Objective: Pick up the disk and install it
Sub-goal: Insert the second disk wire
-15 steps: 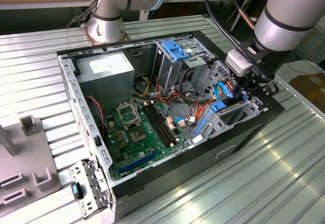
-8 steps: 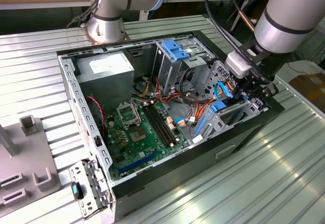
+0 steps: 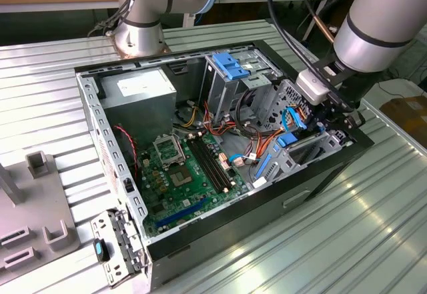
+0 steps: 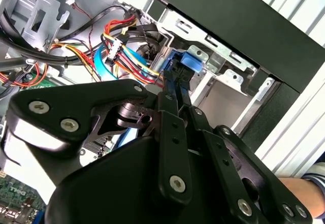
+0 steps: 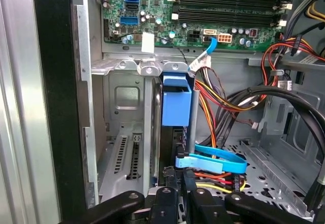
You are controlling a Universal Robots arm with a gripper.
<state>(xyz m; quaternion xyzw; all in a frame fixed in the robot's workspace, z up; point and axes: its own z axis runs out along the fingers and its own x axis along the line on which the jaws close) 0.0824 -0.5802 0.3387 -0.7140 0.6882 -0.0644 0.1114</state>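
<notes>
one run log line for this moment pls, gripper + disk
gripper: shut on disk | disk: on edge, blue carrier end showing, in drive bay slot of open computer case | motherboard: exposed

Computer case [image 3: 320, 174] on table [image 3: 373, 241]; motherboard [image 3: 180, 181] on case floor; disk [image 5: 176, 104] upright in bay at case's front corner.

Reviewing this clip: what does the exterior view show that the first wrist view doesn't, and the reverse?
Exterior view alone: the silver power supply box, the light-blue plastic latch piece atop the tall metal cage, and the ribbed metal table.

First wrist view alone: the dark disk in bright blue carrier rails, standing on edge in its metal bay, with the gripper at its end.

Both: the green motherboard and its black memory slots.
</notes>
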